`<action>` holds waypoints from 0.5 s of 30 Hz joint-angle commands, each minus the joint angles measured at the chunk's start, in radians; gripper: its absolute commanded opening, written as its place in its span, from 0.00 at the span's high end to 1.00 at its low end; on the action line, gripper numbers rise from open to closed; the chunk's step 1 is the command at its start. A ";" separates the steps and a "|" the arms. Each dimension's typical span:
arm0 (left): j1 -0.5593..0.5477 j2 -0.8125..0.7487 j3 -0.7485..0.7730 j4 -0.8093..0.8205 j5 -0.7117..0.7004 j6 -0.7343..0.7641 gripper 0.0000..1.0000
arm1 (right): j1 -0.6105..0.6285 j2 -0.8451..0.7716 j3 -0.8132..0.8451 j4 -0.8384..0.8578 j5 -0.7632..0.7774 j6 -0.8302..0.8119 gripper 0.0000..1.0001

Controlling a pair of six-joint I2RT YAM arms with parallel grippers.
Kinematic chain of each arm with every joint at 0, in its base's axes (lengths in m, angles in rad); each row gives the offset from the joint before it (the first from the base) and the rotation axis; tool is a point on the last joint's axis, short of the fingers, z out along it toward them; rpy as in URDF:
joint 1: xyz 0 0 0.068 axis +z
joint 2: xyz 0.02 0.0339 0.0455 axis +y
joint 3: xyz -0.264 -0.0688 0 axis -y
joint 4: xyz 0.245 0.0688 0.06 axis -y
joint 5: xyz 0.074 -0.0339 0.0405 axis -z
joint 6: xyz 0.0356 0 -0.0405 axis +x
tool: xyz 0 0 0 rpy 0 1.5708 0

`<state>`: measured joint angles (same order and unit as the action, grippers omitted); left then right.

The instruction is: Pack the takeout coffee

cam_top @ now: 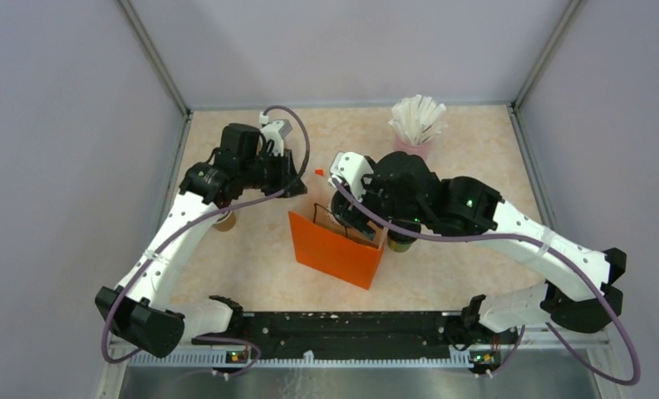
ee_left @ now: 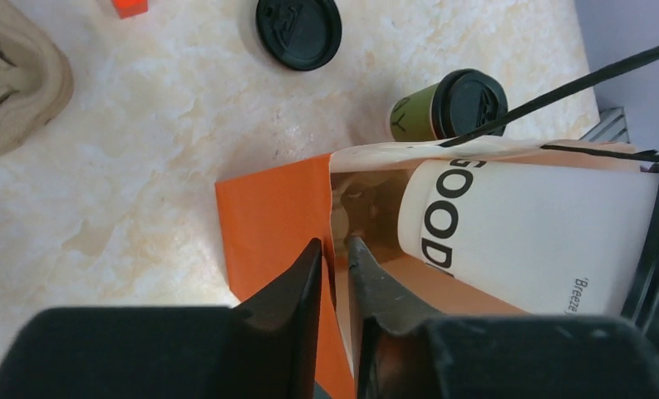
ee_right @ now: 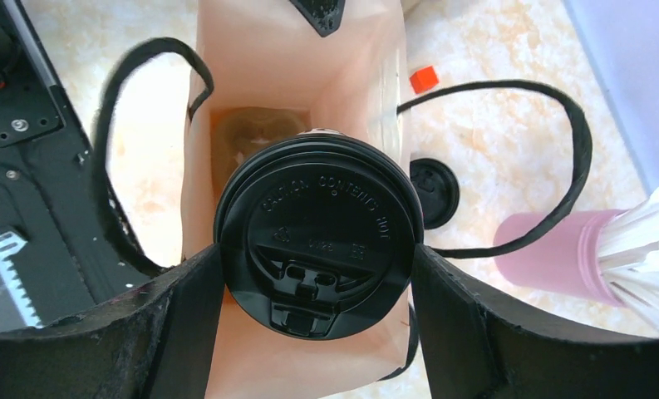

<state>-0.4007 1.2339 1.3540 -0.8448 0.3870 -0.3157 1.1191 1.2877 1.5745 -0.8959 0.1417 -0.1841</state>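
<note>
Overhead and wrist views of two arms at an upright orange bag [cam_top: 334,249] on the bench [ee_left: 143,166]. The right gripper [ee_right: 316,258] is clamped on a white cup [ee_left: 525,241] just under its black lid [ee_right: 313,224], one finger on each side. The cup's base lies inside the bag's open mouth, and the cream lining and the bag floor show beyond it. The cup's printed letters read "GOOD".

The left gripper [ee_left: 334,245] straddles the bag's far wall at the rim, one finger outside and one inside. The fingers are narrowly apart, and it is unclear whether they pinch the wall. The bag's black handles [ee_right: 575,150] loop out to both sides.

An olive cup [ee_left: 413,116] with a black lid stands on the bench just beside the bag, outside it. A brown cup [cam_top: 223,220] stands under the left arm.

A loose lid [ee_left: 298,32] and a small orange block [ee_right: 424,79] lie beyond the bag. A pink cup [ee_right: 550,253] of white straws [cam_top: 417,116] stands at the far right.
</note>
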 commanded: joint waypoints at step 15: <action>-0.004 -0.468 -0.433 0.657 0.079 0.010 0.94 | 0.051 -0.083 -0.137 0.139 -0.005 -0.190 0.48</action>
<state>-0.4019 0.8181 0.9638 -0.3737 0.4751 -0.3046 1.1381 1.2484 1.4433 -0.7887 0.1345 -0.3275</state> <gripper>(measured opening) 0.067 0.740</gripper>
